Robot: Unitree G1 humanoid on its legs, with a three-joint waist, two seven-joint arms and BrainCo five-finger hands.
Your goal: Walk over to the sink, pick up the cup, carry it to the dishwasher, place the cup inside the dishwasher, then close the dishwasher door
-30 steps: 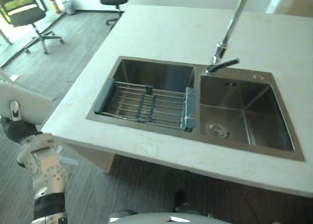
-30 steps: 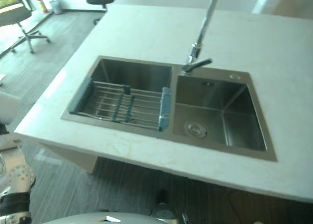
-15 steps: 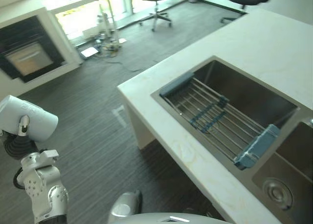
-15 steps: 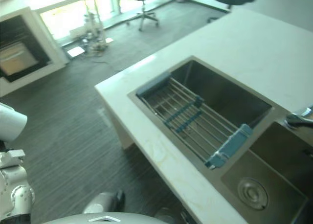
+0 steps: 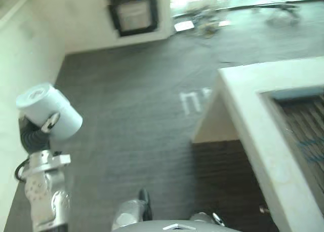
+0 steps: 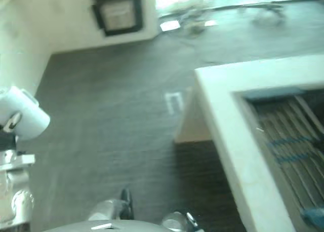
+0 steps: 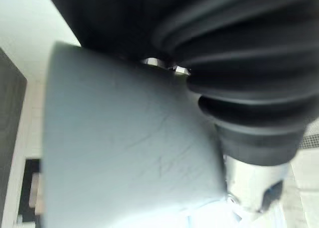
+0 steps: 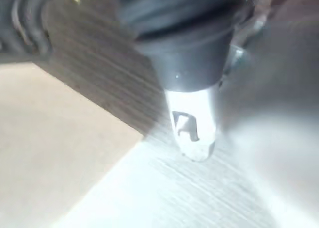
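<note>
Fingers (image 5: 50,121) of my left hand (image 5: 34,134) curl round the white cup (image 5: 50,108), carried upside down at 9 o'clock. Counter (image 5: 253,115) corner at 3 o'clock; dark appliance (image 5: 130,11) at 12 o'clock. Hazards: the tilted cup may slip from my hold in walking, or strike the counter corner in turning.

My feed shows a silver-grey left arm (image 5: 44,191), seemingly dotted with screws; a dark ribbed cover (image 5: 31,139) wraps the left hand (image 7: 251,185).
</note>
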